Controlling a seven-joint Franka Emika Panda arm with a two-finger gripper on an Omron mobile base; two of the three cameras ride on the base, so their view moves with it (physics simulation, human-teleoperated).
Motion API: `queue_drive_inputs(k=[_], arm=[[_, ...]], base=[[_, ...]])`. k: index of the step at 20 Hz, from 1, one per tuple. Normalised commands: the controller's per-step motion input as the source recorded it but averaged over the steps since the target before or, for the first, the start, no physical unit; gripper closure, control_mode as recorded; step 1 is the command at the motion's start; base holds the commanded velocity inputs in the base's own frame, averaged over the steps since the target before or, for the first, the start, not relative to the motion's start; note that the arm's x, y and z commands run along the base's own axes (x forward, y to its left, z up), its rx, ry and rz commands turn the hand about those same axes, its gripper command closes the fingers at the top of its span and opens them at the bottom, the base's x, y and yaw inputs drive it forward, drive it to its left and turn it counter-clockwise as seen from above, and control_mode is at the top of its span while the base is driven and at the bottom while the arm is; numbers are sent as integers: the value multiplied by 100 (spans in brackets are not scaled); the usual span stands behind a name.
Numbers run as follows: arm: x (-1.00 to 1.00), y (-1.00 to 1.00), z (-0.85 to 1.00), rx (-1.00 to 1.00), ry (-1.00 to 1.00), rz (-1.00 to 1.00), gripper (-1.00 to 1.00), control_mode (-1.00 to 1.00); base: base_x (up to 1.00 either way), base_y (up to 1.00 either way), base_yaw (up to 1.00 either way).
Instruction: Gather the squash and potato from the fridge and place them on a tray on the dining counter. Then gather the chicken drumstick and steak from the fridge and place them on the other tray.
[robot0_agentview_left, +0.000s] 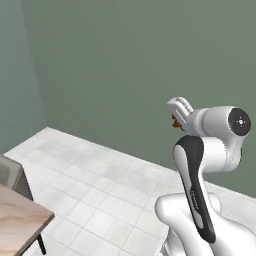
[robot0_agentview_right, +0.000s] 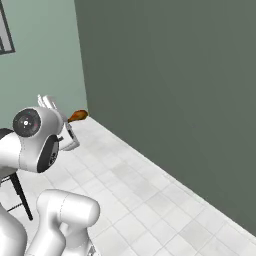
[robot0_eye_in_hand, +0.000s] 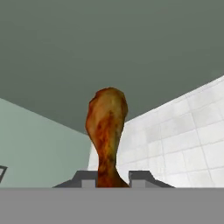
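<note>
1 drumstick (robot0_eye_in_hand: 106, 131), 1 table (robot0_agentview_left: 20, 215), 1 stool (robot0_agentview_right: 15, 187)

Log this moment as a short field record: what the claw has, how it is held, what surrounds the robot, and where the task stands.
held item: chicken drumstick, browned orange
grip: claw shut on its narrow bone end, thick end pointing away from the hand
carry height: drumstick up in the air, well above the floor, beside the arm's upper joints
surroundings: white tiled floor, grey-green walls, wooden table corner at lower left of the left base view
task stage: drumstick in transit, not yet on a tray
</note>
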Motion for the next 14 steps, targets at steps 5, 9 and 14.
queue_drive_inputs(k=[5,9,14], arm=[[0,0,0,0,0,0,100,100],[0,0,0,0,0,0,100,100],[0,0,0,0,0,0,100,100]], base=[[76,-26,38],[85,-23,37],[89,-21,38]])
